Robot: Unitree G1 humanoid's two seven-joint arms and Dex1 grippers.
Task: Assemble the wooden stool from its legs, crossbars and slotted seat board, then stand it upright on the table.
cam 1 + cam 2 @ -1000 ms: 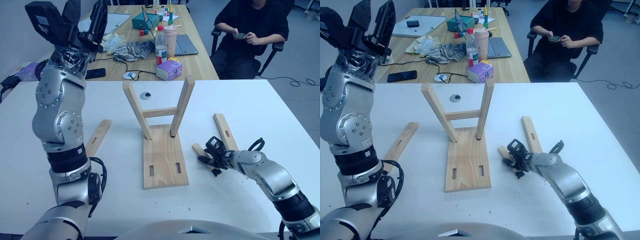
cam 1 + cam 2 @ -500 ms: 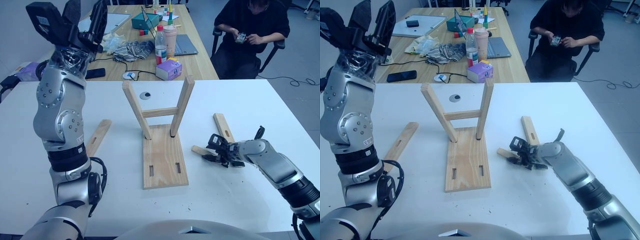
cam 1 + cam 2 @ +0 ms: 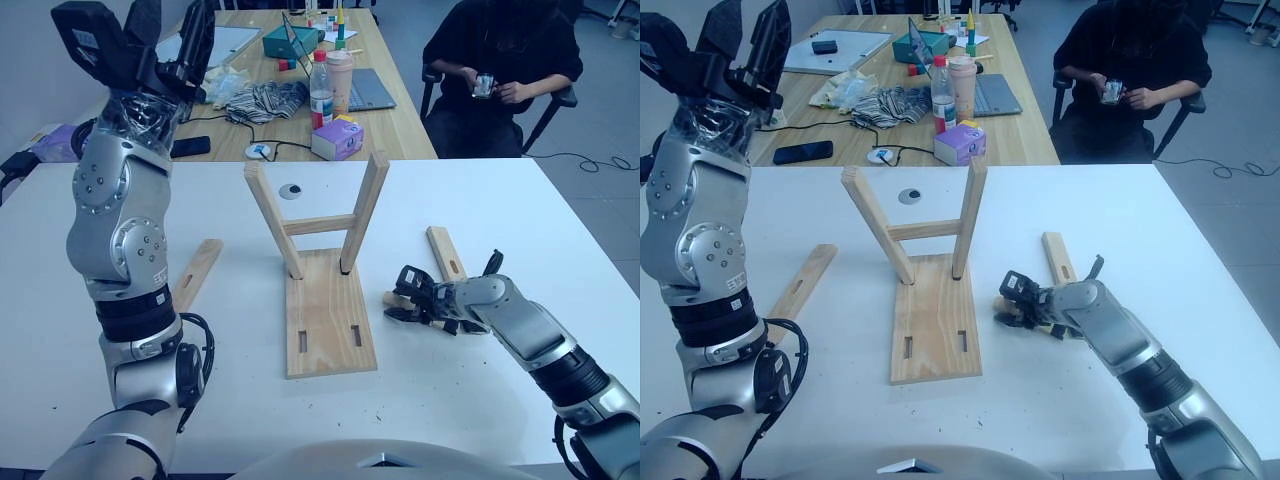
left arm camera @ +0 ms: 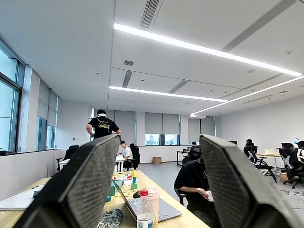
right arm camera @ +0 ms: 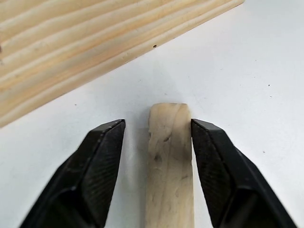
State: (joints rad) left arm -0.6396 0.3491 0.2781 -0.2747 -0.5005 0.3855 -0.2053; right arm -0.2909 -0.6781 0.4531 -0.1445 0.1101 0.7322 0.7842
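Note:
The slotted seat board (image 3: 325,320) lies flat on the white table. Two legs (image 3: 272,215) (image 3: 365,210) stand in its far slots, joined by a crossbar (image 3: 318,224). A loose leg (image 3: 197,272) lies to the left and another (image 3: 446,252) to the right. A short crossbar (image 3: 391,297) lies just right of the board. My right gripper (image 3: 405,298) is low over its end, open, with the crossbar (image 5: 169,156) between its fingers (image 5: 102,161) and the board's edge (image 5: 71,42) just beyond. My left gripper (image 3: 170,20) is held high at the left, open and empty (image 4: 159,142).
A small black disc (image 3: 291,191) sits on the table behind the standing legs. Beyond the table's far edge is a wooden desk (image 3: 400,125) with a bottle (image 3: 321,90), a purple box (image 3: 338,138), a laptop and cloth.
My right gripper has slid left along the table toward the seat board and now straddles the short crossbar's end. The left arm has not moved.

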